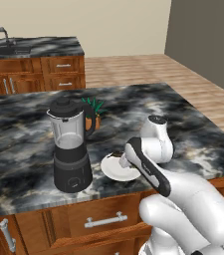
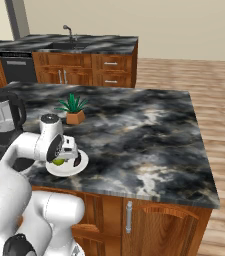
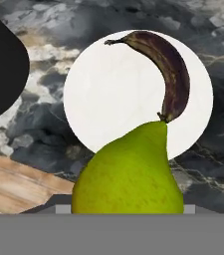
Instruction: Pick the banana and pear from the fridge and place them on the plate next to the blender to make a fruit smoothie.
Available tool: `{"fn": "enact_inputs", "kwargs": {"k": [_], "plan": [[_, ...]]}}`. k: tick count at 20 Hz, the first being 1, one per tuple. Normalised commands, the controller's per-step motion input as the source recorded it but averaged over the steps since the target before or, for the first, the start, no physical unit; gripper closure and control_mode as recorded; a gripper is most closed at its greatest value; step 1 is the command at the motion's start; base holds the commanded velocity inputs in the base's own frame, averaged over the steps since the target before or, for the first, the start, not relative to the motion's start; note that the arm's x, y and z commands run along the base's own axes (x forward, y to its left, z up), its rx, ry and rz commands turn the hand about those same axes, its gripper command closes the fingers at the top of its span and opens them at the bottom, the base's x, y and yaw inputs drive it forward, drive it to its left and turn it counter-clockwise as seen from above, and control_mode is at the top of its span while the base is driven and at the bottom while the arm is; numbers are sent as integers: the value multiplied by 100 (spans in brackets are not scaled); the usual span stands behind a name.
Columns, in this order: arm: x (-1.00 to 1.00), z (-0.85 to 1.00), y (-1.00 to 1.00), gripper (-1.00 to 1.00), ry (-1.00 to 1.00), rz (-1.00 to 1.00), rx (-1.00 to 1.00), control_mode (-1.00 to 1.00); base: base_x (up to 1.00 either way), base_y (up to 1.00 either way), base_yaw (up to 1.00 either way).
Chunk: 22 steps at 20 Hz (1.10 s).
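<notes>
Marble counter (image 1: 29, 129) carries blender (image 1: 71, 144), plate (image 1: 114, 169), potted plant (image 2: 74, 109)

My own wrist hides part of the round white plate (image 1: 114, 172) in the left base view. In the hand view, the smooth yellow-green pear (image 3: 128, 174) conceals my fingertips, and the chunky black blender base (image 3: 1, 64) is cut off at the left edge.

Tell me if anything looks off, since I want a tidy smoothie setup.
Nothing is spilled or tipped. The banana lies very dark on the plate, which looks overripe. The pear hangs above it in the gripper.
</notes>
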Motion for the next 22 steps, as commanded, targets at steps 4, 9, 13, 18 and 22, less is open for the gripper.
{"fn": "enact_inputs", "kwargs": {"k": [4,9,13,18,22], "plan": [[58,-51,37,100,0,0,-1,-100,0,0,0],[58,-30,36,-100,0,0,-2,-100,0,0,0],[27,-1,0,-100,0,-1,0,-100,0,0,0],[-9,41,0,-100,-2,-7,0,-100,0,0,0],[-61,78,-6,-100,-22,-7,0,-100,0,0,0]]}}
